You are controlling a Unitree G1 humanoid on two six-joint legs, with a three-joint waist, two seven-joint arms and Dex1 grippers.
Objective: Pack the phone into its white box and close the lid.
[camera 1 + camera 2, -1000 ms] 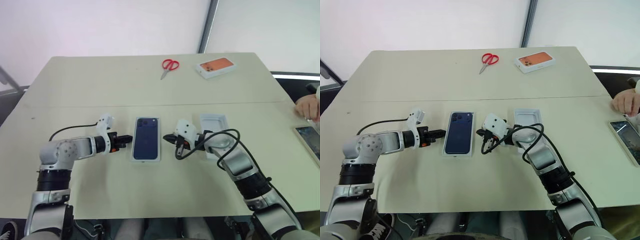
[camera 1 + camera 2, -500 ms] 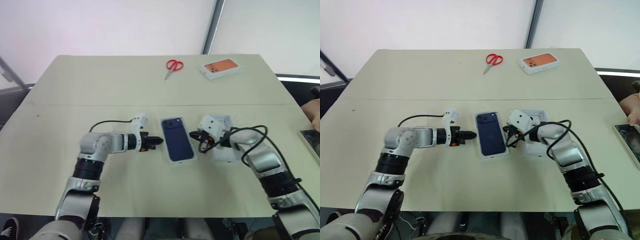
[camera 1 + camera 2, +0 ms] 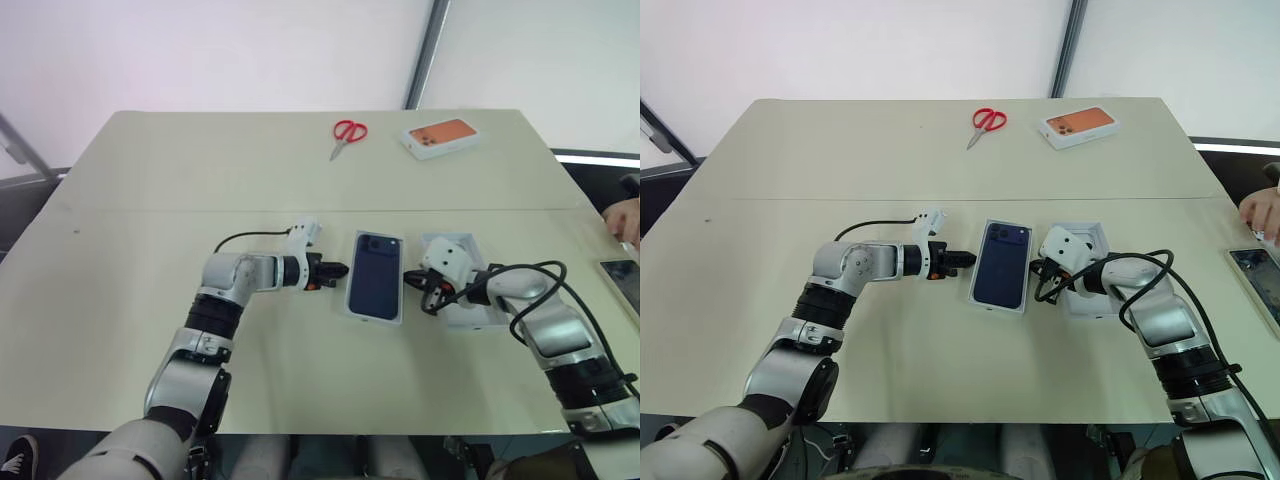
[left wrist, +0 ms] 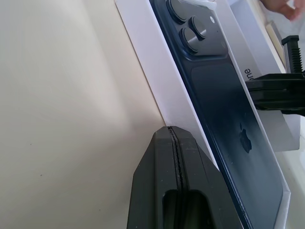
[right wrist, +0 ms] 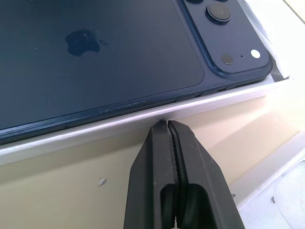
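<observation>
Phone (image 3: 376,288) in white box (image 3: 353,305), flanked by clenched left gripper (image 3: 343,270) and clenched right gripper (image 3: 407,279)

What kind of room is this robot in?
Probably an office or a test room. There is a big plain pale table by bare white walls, with red scissors and a phone box with an orange picture on it, and a person's hand at the table's edge.

Head pair: above the table's (image 3: 140,250) near edge, looking forward and down.
Wrist views: close, facing the phone (image 5: 95,62) from opposite long sides.
</observation>
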